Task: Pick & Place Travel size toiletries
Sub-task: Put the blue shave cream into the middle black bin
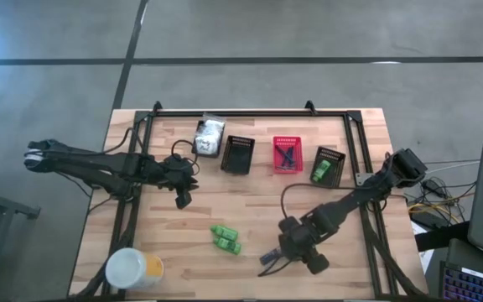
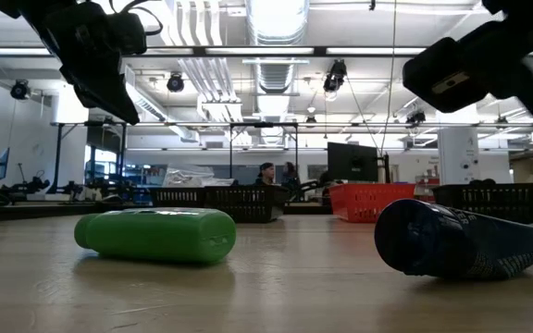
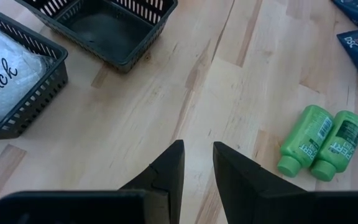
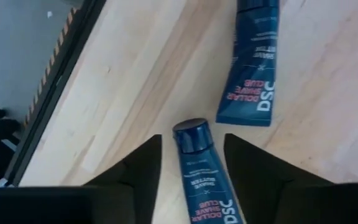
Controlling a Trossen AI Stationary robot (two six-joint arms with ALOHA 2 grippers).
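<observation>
Two dark blue tubes lie on the wooden table near its front edge. One tube (image 4: 199, 168) lies between the fingers of my right gripper (image 4: 192, 137), which is open and hangs above it with table showing on both sides of the cap. The other tube (image 4: 250, 68) lies just beyond. The low view shows a tube (image 2: 461, 245) flat on the table. Two green bottles (image 1: 225, 239) lie side by side near the table's middle. My left gripper (image 1: 183, 199) hovers left of centre, open a little, with nothing between its fingers (image 3: 169, 171).
Along the far side stand a black basket with a white packet (image 1: 210, 134), an empty black basket (image 1: 237, 153), a red basket (image 1: 288, 155) with dark items, and a black basket (image 1: 328, 165) with a green pack. A white-and-yellow tub (image 1: 132, 270) stands at the near left corner.
</observation>
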